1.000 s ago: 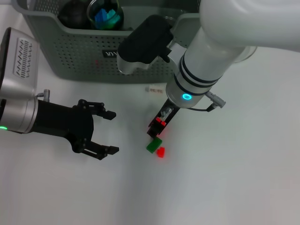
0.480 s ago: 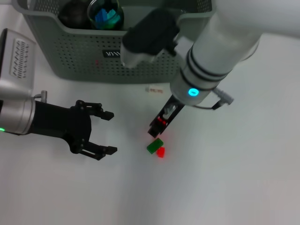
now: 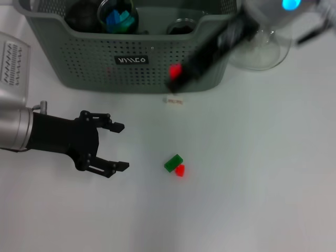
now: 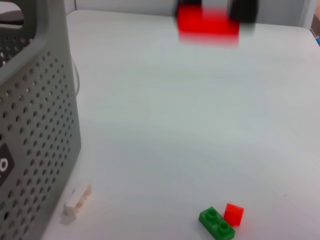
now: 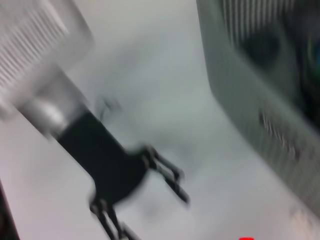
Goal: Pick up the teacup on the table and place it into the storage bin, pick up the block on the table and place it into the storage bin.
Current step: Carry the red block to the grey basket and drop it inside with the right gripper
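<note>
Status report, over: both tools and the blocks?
Right tool carrying red block, before the storage bin. Left tool open, idle above table. Green block and red piece on table.

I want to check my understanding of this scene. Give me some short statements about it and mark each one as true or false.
1. The green block lies on the table beside a small red block. True.
2. The left pincer is shut on the green block. False: it is open and apart from the block.
3. The storage bin is empty. False: it holds dark items and a cup with blue pieces.
4. A small white piece lies on the table near the bin's front wall. True.
5. The right pincer is down at the green block. False: it is up by the bin's front wall.
</note>
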`<state>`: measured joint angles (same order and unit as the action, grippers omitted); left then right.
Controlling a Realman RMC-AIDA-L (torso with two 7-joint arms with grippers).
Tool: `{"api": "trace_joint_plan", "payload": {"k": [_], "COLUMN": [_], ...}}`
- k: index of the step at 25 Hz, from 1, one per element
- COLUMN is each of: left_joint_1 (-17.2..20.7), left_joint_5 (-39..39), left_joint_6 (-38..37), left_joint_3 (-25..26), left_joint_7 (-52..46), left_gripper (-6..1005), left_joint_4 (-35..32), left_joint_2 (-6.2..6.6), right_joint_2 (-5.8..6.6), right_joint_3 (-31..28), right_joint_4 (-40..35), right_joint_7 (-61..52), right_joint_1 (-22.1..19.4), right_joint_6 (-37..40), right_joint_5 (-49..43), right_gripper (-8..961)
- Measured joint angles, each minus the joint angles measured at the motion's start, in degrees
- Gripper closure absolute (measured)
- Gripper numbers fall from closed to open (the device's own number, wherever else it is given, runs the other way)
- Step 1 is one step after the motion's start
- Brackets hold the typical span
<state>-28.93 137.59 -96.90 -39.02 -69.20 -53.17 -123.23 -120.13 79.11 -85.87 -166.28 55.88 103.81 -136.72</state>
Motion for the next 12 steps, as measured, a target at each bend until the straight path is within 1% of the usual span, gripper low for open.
{"api": "trace_joint_plan", "payload": {"k": [1, 3, 6, 7, 8, 10, 12], "left_joint_1": [0.0, -0.2, -0.3, -0.3, -0.3, -0.3, -0.4], "left_joint_5": [0.0, -0.1, -0.1, -0.1, -0.1, -0.1, -0.1], "left_joint_6": [0.0, -0.4, -0.9, -0.9, -1.0, -1.1, -1.3], "left_joint_3": [0.0, 0.0, 0.2, 0.3, 0.4, 0.5, 0.5], "left_joint_7": [0.0, -0.1, -0.2, -0.2, -0.2, -0.2, -0.3], "left_gripper": [114, 114, 114, 114, 114, 114, 114], "left_joint_4": [0.0, -0.1, -0.2, -0.2, -0.3, -0.4, -0.4], "left_joint_2": [-0.04, -0.18, -0.26, -0.26, -0.28, -0.34, -0.31], "right_joint_2": [0.56, 1.31, 1.53, 1.83, 2.20, 3.36, 4.41], "right_joint_3": [-3.5, -8.6, -15.9, -17.5, -18.7, -19.8, -19.9], "right_joint_4": [-1.1, -1.2, 1.1, 2.9, 4.5, 9.3, 15.8], "right_joint_7": [0.1, 1.0, 4.7, 5.8, 6.7, 7.9, 9.3], "right_joint_1": [1.3, 3.3, 6.2, 7.1, 7.9, 9.6, 11.0], "right_joint_6": [0.8, 0.8, -1.2, -2.6, -3.9, -7.3, -11.2], "right_joint_5": [1.6, 3.2, 1.9, 0.4, -0.9, -4.6, -8.3], "right_gripper": [517, 517, 517, 517, 517, 517, 517]}}
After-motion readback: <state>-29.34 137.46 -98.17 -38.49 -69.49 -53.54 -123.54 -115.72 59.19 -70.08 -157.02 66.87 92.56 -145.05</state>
